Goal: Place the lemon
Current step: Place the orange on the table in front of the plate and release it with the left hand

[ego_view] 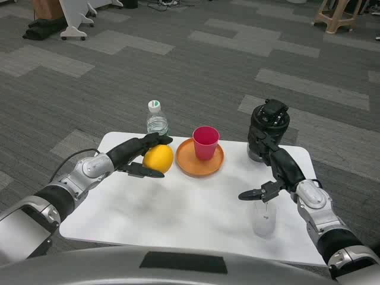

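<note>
We identify a lab or office hall: grey patterned carpet tiles (196,65) far beyond both hands, cables (163,6), a wooden stool (338,15), and a white table (196,208) beneath them.

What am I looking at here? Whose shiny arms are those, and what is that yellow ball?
You are seeing through a robot's eyes: the camera sits in its head and looks down at a white table. The two silver arms belong to the robot, and each ends in a black hand. The yellow ball is a lemon, held in the left hand. Next to it lies a round orange plate with a pink plastic cup standing on it. Behind the lemon stands a small clear water bottle with a white cap. The right hand holds nothing, hovering above a clear plastic cup. A black jar-like thing stands farther back.
</note>
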